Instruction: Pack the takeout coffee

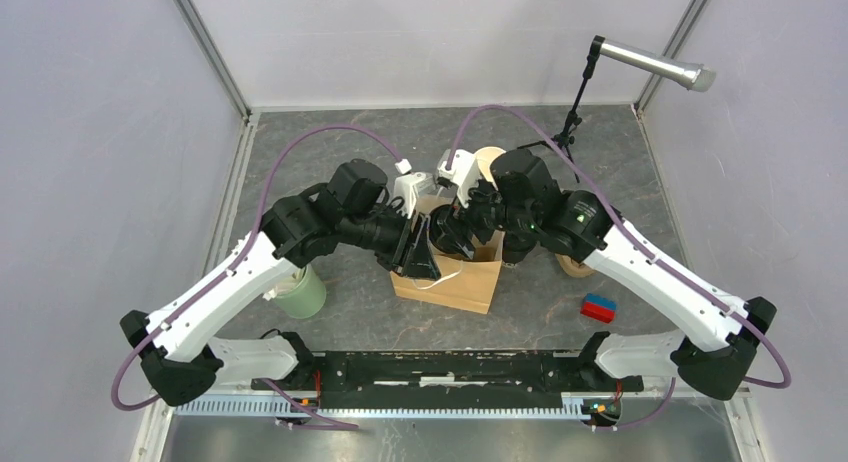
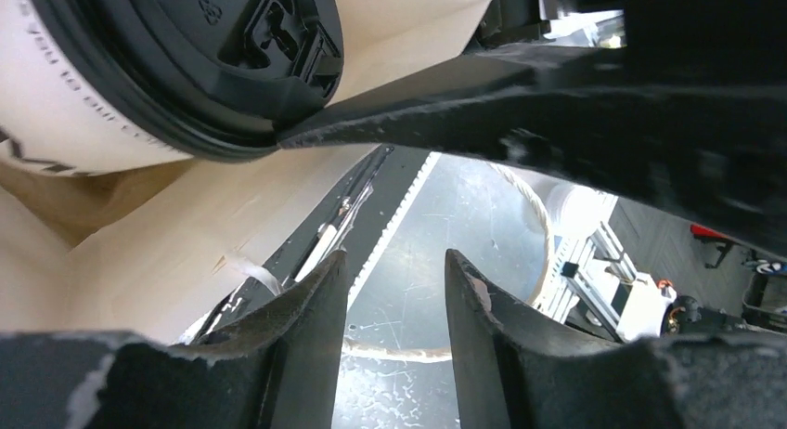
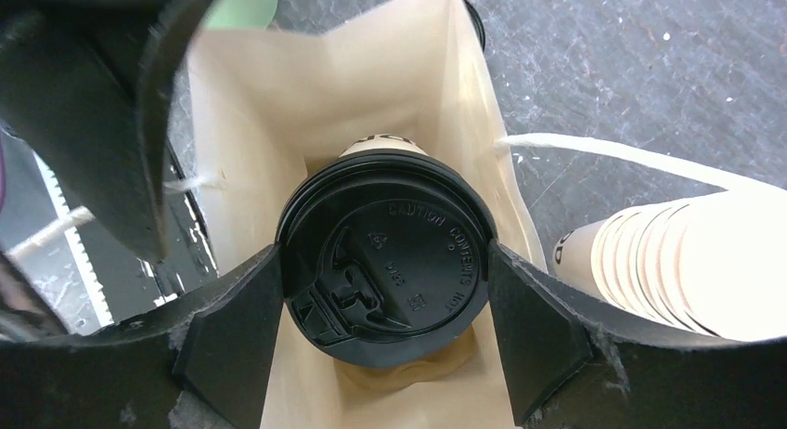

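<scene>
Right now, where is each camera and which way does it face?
Top external: above, behind the bases, looking down; left arm and right arm meet over the paper bag.
Left wrist: beside the bag, looking along its open jaws; lidded cup upper left.
Right wrist: above the bag, looking down in; jaws flank the cup.
Shared: both wrist views show that cup.

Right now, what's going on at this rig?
The right tool grips a lidded takeout coffee cup by its sides and holds it down inside the open paper bag, not yet released. The left tool sits at the bag's left edge with its jaws apart and nothing visibly between them. A stack of lidless cups is beside the bag.
</scene>
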### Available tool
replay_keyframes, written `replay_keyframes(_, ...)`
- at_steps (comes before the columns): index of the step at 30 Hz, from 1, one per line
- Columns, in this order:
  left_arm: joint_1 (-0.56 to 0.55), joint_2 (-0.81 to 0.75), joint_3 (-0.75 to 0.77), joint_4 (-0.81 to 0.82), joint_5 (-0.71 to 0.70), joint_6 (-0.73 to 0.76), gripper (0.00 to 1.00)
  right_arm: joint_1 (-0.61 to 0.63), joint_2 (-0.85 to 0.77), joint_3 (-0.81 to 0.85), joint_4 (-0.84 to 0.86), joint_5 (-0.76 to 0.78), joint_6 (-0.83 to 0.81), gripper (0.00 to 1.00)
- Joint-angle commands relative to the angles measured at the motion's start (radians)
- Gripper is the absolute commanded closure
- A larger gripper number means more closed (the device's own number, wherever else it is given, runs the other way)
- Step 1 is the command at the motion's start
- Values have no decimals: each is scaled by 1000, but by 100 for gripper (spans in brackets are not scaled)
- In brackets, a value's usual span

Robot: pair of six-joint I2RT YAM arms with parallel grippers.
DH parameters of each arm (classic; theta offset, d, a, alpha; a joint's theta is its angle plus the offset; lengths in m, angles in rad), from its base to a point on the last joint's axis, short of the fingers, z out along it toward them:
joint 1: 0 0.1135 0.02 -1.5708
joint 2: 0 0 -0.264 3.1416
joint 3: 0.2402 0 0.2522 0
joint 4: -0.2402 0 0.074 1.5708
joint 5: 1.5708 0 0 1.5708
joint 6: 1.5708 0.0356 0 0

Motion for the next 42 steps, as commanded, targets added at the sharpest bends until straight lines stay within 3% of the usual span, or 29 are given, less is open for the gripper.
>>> replay_keyframes(1, -3, -68, -36, 19, -80, 53, 50, 0, -30, -70, 102, 28, -19, 28)
replay_keyframes(7, -3, -131, -103, 58, -201, 47, 51, 2, -52, -113, 100, 42, -27, 28)
replay_keyframes(15, -3, -132, 15, 32, -192, 22, 33, 1, -72, -136, 119, 38, -56, 28)
replay_keyframes(18, -3, -160, 84, 1, -288, 12, 21, 0, -68, -133, 121, 35, -73, 28)
replay_keyframes(22, 0, -144, 204, -79, -456, 28, 14, 2, -53, -118, 102, 32, -93, 28)
replay_keyframes(30, 47, 91, 442, -351, -701, 41, 23, 0, -51, -120, 108, 12, -103, 28)
replay_keyframes(34, 175, 177, 480, -386, -602, 13, 30, 1, -59, -139, 124, -12, -96, 29)
replay_keyframes(36, 230, 190, 448, -348, -487, 10, 33, 1, -66, -148, 134, -15, -95, 29)
replay_keyframes(42, 264, 261, 443, -362, -425, 25, 33, 1, -77, -158, 136, -14, -117, 29)
